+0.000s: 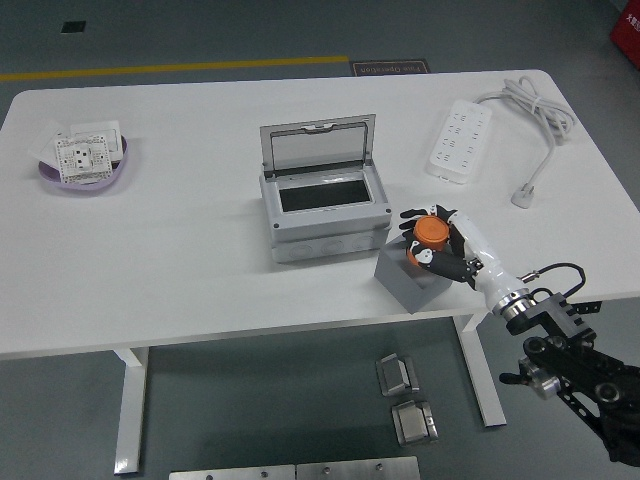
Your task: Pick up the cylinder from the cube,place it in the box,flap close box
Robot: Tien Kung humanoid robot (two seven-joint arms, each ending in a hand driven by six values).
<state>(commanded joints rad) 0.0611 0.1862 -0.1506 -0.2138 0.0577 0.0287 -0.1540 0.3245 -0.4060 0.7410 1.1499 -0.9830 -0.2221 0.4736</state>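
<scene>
An orange cylinder (432,233) stands on a grey cube (408,279) near the table's front right edge. My right hand (438,243) comes in from the lower right and its fingers are curled around the cylinder, which still rests on the cube. A grey box (322,205) sits at the table's middle, its clear flap lid (318,145) standing upright at the back and its inside showing dark. The box lies just left of the cube. My left arm is out of view.
A white power strip (460,138) with its cable (538,122) lies at the back right. A purple bowl (88,165) holding white socket plates sits at the far left. The table's front edge (250,335) runs just below the cube.
</scene>
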